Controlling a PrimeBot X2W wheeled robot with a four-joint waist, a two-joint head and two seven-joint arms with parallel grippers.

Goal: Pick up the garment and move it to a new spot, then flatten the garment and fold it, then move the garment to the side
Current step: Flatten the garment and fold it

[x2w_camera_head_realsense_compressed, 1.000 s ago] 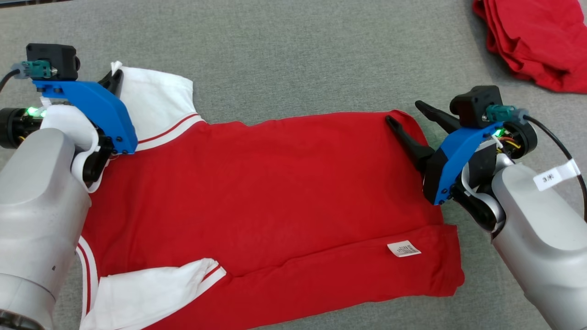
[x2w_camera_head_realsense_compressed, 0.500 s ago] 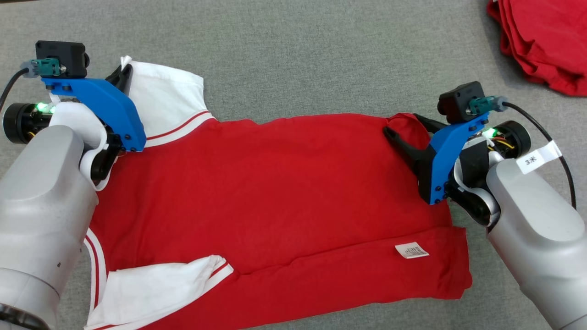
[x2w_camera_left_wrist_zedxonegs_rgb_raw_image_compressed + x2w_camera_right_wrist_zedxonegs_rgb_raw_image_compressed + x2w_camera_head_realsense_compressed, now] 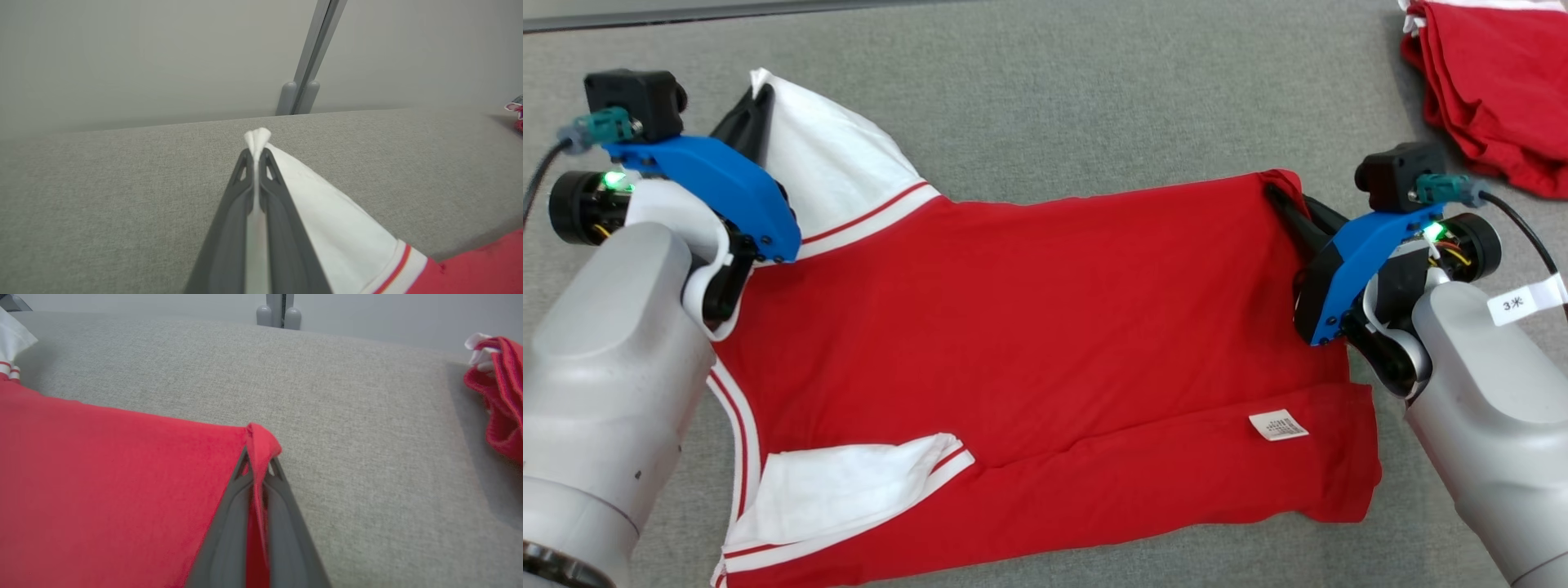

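Garment, red with white sleeves, lay spread across the middle of the grey counter, mostly flat. A lengthwise fold showed along the side nearest the counter's front edge.

Left gripper: jaws pressed together, pinching the tip of the far white sleeve. That tip was lifted off the counter and a small tuft of white cloth poked out past the fingertips. The sleeve hung taut from there down to the red body.

Right gripper: jaws pressed together on the garment's far right corner. In the right wrist view the red hem ran between the fingers and folded over the tips. The corner stood slightly raised above the counter.

A white label lay on the garment toward the counter's near right; its print was too small to read. The left forearm was beside the garment's left edge, where the white, red-striped collar could be made out. The near left corner ran off the bottom of the head view.

A second red pile sat at the counter's far right corner, cut off by the frame and well apart from the garment.
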